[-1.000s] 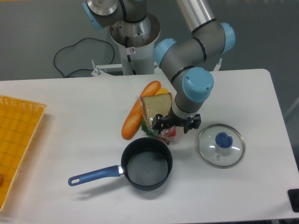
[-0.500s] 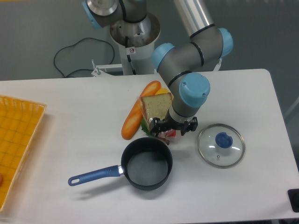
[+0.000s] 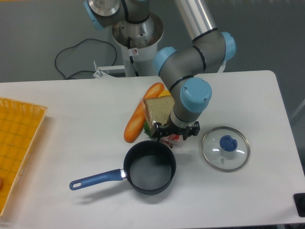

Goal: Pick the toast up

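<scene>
Lying on white table [image 3: 71, 114]: orange tray [image 3: 16, 143] at left edge, blue-handled saucepan [image 3: 143, 169] near front, glass lid [image 3: 225, 148] at right, orange loaf [image 3: 138, 119] and toast [image 3: 159, 109] near centre.

My claw [image 3: 174, 135] hangs mid-table [image 3: 71, 143], the toast [image 3: 158, 109] just behind it, pot [image 3: 150, 167] nearer the front edge, lid [image 3: 225, 148] to the right.

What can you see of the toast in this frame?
The toast is a squarish tan slice with a darker brown crust along its edges. It looks tilted up, leaning rather than lying flat, beside the long orange loaf on its left. Something yellow shows behind its top edge. The tool sits at its lower right, above the dark saucepan; whether its fingers touch the toast cannot be told.
</scene>
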